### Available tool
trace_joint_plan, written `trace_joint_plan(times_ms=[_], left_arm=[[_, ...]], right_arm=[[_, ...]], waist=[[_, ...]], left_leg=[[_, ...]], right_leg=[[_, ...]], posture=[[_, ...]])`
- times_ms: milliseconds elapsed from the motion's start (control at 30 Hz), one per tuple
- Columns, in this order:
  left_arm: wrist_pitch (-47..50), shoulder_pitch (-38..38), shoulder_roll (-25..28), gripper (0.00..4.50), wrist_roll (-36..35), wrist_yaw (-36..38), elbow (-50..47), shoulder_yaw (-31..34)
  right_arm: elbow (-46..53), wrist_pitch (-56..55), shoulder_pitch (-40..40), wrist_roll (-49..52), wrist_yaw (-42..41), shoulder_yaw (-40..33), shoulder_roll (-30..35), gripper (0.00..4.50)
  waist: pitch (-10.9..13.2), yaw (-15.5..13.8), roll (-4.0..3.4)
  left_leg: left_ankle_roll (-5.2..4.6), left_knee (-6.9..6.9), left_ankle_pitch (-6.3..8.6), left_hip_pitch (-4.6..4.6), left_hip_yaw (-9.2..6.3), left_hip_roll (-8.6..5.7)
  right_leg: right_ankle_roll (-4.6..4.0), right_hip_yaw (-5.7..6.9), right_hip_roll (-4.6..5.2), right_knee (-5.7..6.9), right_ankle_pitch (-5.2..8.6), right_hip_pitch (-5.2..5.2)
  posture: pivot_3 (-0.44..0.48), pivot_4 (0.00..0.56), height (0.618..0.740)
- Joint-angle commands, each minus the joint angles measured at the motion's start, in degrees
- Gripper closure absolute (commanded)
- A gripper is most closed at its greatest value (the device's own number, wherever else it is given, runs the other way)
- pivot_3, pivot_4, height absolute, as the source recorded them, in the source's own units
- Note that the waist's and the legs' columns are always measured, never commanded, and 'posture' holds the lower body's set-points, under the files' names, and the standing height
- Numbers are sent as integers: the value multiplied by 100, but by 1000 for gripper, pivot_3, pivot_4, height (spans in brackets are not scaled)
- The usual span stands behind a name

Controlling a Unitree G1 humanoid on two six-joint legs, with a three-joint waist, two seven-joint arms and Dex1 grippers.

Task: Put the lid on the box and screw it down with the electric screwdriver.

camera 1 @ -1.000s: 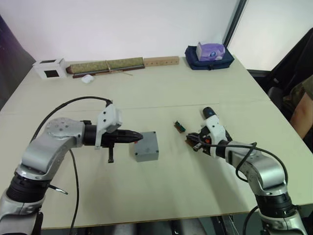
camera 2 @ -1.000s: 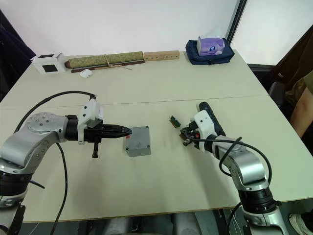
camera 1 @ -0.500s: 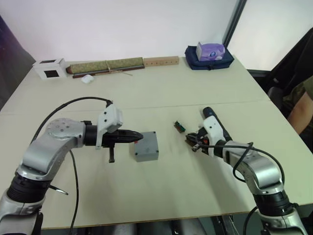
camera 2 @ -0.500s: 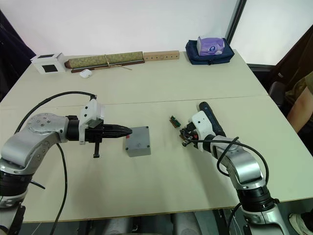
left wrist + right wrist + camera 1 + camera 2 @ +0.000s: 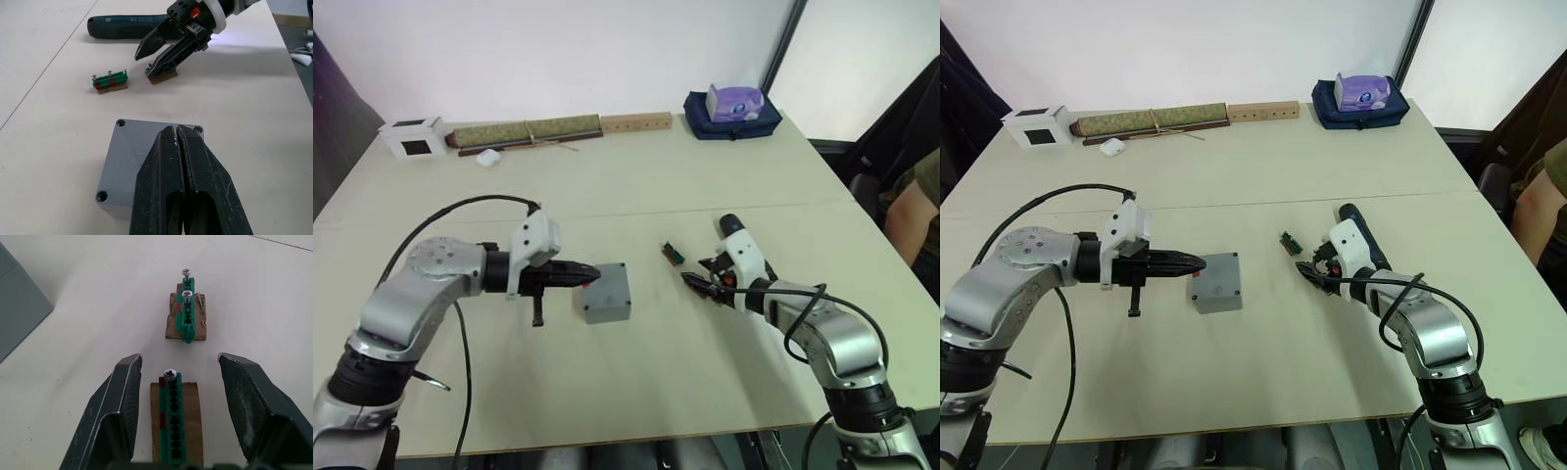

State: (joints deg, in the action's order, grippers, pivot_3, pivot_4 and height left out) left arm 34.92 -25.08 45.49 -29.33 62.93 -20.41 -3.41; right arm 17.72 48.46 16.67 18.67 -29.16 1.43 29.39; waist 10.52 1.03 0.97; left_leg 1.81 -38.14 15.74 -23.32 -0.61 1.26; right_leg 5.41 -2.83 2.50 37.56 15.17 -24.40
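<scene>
The grey box (image 5: 608, 309) stands mid-table with the lid (image 5: 131, 152) lying flat on top of it, corner screw holes showing. My left gripper (image 5: 176, 130) is shut, its tips over the lid's near edge with nothing between them. To the right, my right gripper (image 5: 179, 358) is open, its fingers either side of a green screw holder (image 5: 172, 431) on brown card that carries one screw. A second green holder (image 5: 187, 313) with two screws lies just beyond. The electric screwdriver (image 5: 127, 20) lies on the table beside my right wrist.
Along the far edge stand a white cube with a dark window (image 5: 413, 137), a long rolled mat (image 5: 524, 130), a wooden block (image 5: 636, 122) and a blue pouch with a purple pack (image 5: 732, 106). A person's arm (image 5: 909, 211) shows at the right edge.
My right gripper has shifted slightly over the nearer screw holder. My left arm, the box and the lid have not moved.
</scene>
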Motion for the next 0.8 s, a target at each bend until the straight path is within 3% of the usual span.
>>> trace_joint_plan(times_ms=[33,100,233,333,367,800], left_arm=[[-63,-64,14,4500,-30,-1,-120,44],[-65,-69,13,4500,-27,-3,-111,44],[-76,-58,18,4500,-16,-9,-103,50],[-85,-57,20,4500,-10,-12,-96,58],[-88,-57,19,4500,-6,-14,-94,56],[-143,-11,27,4500,16,-19,-72,75]], right_arm=[[245,-21,-31,65,1,-112,14,1937],[244,7,-32,88,-9,-103,18,1937],[208,-7,-23,93,-26,-98,20,3102],[202,-23,2,113,-43,-124,17,4352],[205,-20,14,121,-46,-134,20,4482],[571,332,414,477,-67,-382,143,4482]], waist=[[0,0,0],[0,0,0],[0,0,0],[0,0,0],[0,0,0],[0,7,0]], left_leg=[[0,0,0,0,0,0],[0,0,0,0,0,0],[0,0,0,0,0,0],[0,0,0,0,0,0],[0,0,0,0,0,0],[0,0,0,0,1,0]], right_leg=[[0,0,0,0,0,0],[0,0,0,0,0,0],[0,0,0,0,0,0],[0,0,0,0,0,0],[0,0,0,0,0,0],[0,-1,0,1,0,0]], posture=[[0,150,740],[0,150,740],[0,150,740],[0,150,740],[0,150,740],[0,150,740]])
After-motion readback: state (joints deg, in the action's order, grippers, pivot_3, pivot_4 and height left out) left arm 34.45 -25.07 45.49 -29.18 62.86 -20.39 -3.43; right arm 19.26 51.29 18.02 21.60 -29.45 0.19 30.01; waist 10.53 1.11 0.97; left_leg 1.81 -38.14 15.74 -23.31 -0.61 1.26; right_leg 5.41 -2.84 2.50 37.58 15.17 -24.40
